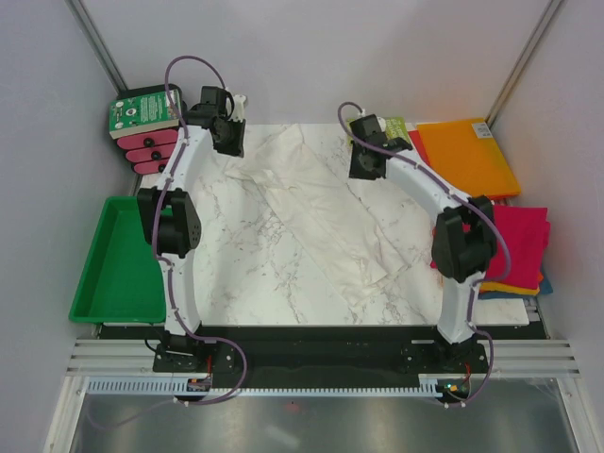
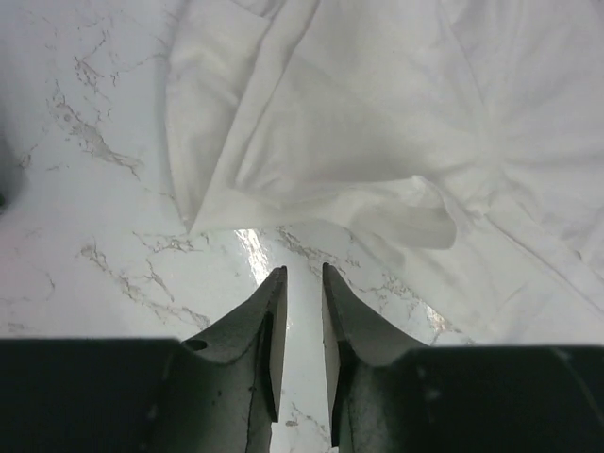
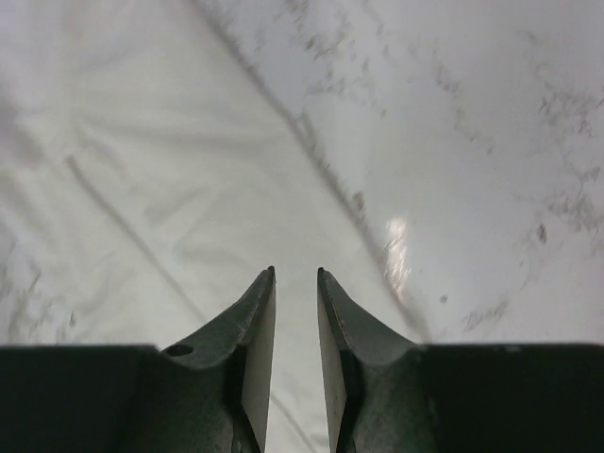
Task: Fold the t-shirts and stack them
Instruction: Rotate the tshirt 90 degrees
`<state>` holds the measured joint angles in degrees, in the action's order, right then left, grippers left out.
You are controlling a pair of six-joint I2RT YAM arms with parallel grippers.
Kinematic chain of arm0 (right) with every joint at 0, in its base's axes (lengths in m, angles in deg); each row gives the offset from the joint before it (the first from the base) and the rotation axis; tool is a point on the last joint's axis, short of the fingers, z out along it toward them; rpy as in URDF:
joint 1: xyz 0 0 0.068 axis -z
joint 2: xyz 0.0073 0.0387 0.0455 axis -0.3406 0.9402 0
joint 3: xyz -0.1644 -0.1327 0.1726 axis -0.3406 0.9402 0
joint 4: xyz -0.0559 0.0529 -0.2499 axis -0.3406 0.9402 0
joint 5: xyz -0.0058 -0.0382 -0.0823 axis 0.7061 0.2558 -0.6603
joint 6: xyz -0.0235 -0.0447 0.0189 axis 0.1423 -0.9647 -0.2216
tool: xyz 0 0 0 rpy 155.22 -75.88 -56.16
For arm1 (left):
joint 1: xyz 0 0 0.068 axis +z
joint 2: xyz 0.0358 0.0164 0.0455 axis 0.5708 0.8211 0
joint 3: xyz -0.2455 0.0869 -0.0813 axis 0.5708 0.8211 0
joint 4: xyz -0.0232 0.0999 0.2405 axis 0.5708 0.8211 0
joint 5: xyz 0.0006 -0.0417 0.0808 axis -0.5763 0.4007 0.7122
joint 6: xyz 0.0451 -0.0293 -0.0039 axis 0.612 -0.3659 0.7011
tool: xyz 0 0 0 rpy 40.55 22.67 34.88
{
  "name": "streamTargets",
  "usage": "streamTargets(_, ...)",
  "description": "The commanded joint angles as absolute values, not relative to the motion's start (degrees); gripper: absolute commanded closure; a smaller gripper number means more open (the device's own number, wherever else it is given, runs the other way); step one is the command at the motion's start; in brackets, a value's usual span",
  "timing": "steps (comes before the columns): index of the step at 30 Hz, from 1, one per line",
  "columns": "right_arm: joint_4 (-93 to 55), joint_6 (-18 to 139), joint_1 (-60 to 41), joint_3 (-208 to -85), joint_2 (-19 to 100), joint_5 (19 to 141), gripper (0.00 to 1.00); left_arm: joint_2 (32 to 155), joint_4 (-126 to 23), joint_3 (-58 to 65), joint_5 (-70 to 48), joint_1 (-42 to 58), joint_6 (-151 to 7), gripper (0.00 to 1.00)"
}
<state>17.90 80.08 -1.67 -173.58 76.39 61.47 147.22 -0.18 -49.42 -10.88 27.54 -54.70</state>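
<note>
Shirt lies just beyond left tool.

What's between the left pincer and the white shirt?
Only bare marble table. The left wrist view shows it between the left pincer and the white shirt.

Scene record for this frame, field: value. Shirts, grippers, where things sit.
white t-shirt: unfolded, wrinkled, lying diagonally on the marble table
left gripper: slightly open, empty, over bare marble just short of the shirt's edge
right gripper: slightly open, empty, over the shirt near its edge
orange shirt: folded, far right
magenta shirt: folded, right side, nearer than the orange
blue shirt: only an edge shows under the magenta
green tray: left side
</note>
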Motion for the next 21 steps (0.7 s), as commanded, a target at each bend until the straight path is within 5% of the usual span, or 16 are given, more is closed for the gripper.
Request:
streamTargets(1,18.2,77.3,-13.6,-160.4,64.3,54.9,0.7,145.5,1.0,-43.1,-13.1,26.1,-54.9,0.75)
streamTargets(10,15.5,85.0,-20.3,-137.4,55.0,51.3,0.72,151.2,1.9,-39.5,-15.0,26.1,-57.8,0.8)
streamTargets(21,13.4,87.7,-20.4,-134.3,61.2,52.6,0.72,153.2,-0.8,-45.8,-17.1,26.0,-61.5,0.78)
